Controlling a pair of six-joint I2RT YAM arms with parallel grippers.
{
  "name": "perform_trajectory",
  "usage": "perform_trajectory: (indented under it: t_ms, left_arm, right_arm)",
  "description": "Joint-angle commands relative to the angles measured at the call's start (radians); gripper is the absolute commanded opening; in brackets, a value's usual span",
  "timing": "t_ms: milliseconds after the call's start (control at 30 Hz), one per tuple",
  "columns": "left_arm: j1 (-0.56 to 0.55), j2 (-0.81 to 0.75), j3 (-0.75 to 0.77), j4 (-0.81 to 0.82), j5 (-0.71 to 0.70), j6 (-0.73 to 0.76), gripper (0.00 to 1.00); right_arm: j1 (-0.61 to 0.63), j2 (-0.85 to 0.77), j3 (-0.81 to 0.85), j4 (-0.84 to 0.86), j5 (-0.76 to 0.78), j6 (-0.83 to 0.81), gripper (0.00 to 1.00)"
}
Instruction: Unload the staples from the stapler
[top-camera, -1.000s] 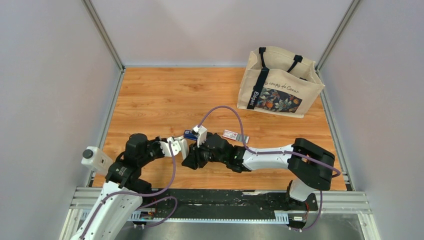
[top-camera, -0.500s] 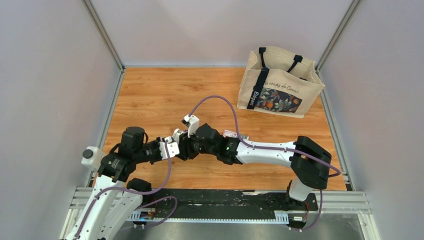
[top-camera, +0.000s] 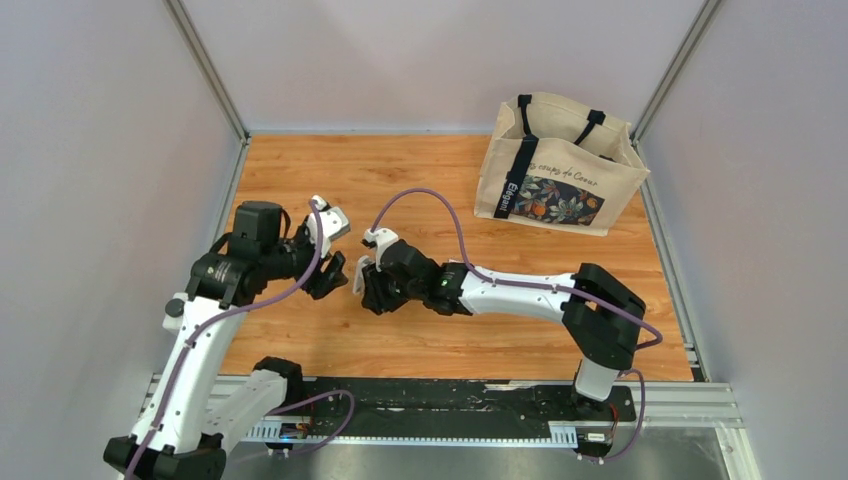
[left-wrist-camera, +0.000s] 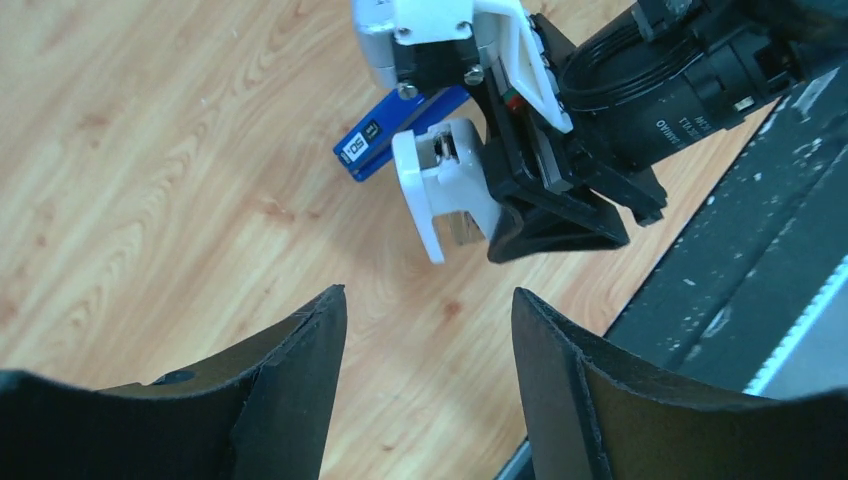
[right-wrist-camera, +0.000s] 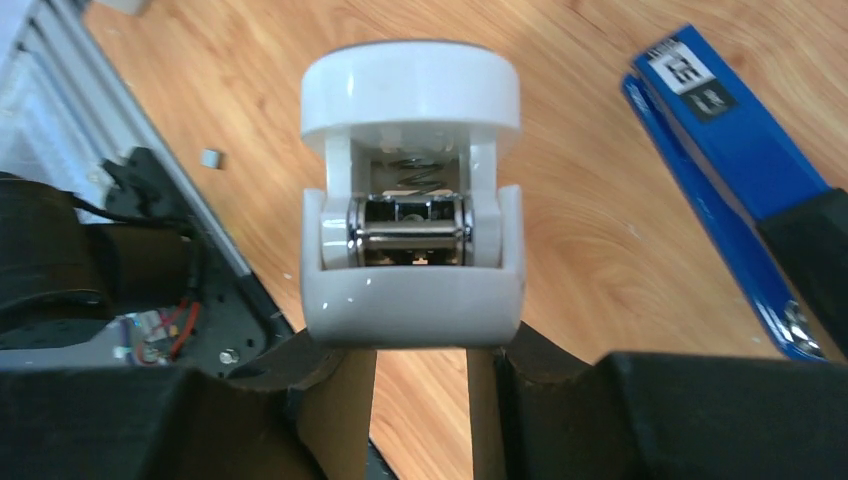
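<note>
Left arm is pulling up and away from the right one since the earlier frame, and its jaws are going from closed to spread. We are seeing the left gripper (left-wrist-camera: 428, 300) standing open now, both dark fingers (left-wrist-camera: 300, 360) apart with only bare wood between them, nothing held. In the top view the left gripper (top-camera: 337, 270) is hanging just beside the right gripper (top-camera: 365, 288), the two apart, not touching.

Right arm is also sliding toward the far side of the table (top-camera: 300, 180) compared with before. The right gripper (right-wrist-camera: 420, 365) is clamping a small white object (right-wrist-camera: 412, 200) with a rounded cap, a spring and a shiny metal roller inside. From the left wrist view we are seeing that same white object (left-wrist-camera: 440, 190) pressed against the black finger.

The stapler (right-wrist-camera: 725, 150), dark blue with a label near its tip, is lying just right of the white object, its near end going behind the right finger; we are not telling whether they touch. In the left wrist view the stapler (left-wrist-camera: 385, 140) is poking out from under the right wrist's white mount, over the wood. In the top view it is hidden under the right wrist.

A small grey bit (right-wrist-camera: 210, 157) is lying on the wood near the table edge. A tote bag (top-camera: 560, 170) is standing at the far right, well apart.
</note>
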Motion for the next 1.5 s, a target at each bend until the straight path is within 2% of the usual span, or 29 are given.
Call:
perform_trajectory:
  t_ms: [0,133,167,267,333,467,600,733,900,1067,1167,1200,1300,1467]
  left_arm:
    - [0.084,0.042,0.081,-0.112,0.076,-0.112,0.7]
    - [0.304,0.06,0.157,-0.063,0.139,-0.224,0.71]
    - [0.322,0.088,0.174,-0.069,0.114,-0.255,0.75]
    - [0.332,0.157,0.25,-0.142,0.007,-0.249,0.79]
    - [0.348,0.172,0.267,-0.166,-0.004,-0.24,0.79]
    - [0.357,0.119,0.208,-0.108,-0.009,-0.266,0.8]
    - [0.355,0.077,0.156,-0.078,-0.024,-0.274,0.8]
    - [0.359,0.043,0.124,-0.048,-0.067,-0.301,0.8]
    - [0.371,0.011,0.096,-0.026,-0.059,-0.361,0.8]
    - [0.378,0.008,0.128,-0.023,-0.036,-0.395,0.8]
    - [0.426,0.002,0.164,0.009,0.008,-0.442,0.81]
    - [0.467,0.0,0.173,0.024,0.03,-0.451,0.81]
    - [0.538,-0.007,0.161,0.101,0.088,-0.557,0.81]
    - [0.553,-0.024,0.13,0.201,0.123,-0.609,0.81]
  right_arm:
    - [-0.036,0.003,0.065,-0.071,0.001,-0.078,0.0]
    - [-0.034,0.105,0.215,-0.221,-0.036,-0.13,0.0]
    - [-0.034,0.135,0.243,-0.247,-0.044,-0.137,0.0]
    - [-0.028,0.234,0.376,-0.362,-0.062,-0.154,0.0]
    - [-0.022,0.282,0.438,-0.445,-0.059,-0.161,0.0]
    - [-0.002,0.412,0.608,-0.577,-0.057,-0.182,0.0]
    - [0.022,0.558,0.873,-0.744,-0.05,-0.193,0.0]
    - [0.035,0.671,1.02,-0.867,-0.027,-0.187,0.0]
    - [0.039,0.735,1.091,-0.873,-0.038,-0.153,0.0]
    - [0.039,0.712,1.061,-0.839,-0.044,-0.139,0.03]
    - [0.039,0.686,1.044,-0.812,-0.039,-0.139,0.04]
    - [0.038,0.69,1.062,-0.831,-0.031,-0.142,0.01]
    - [0.038,0.734,1.149,-0.903,-0.021,-0.153,0.0]
    - [0.038,0.787,1.188,-0.944,-0.028,-0.153,0.11]
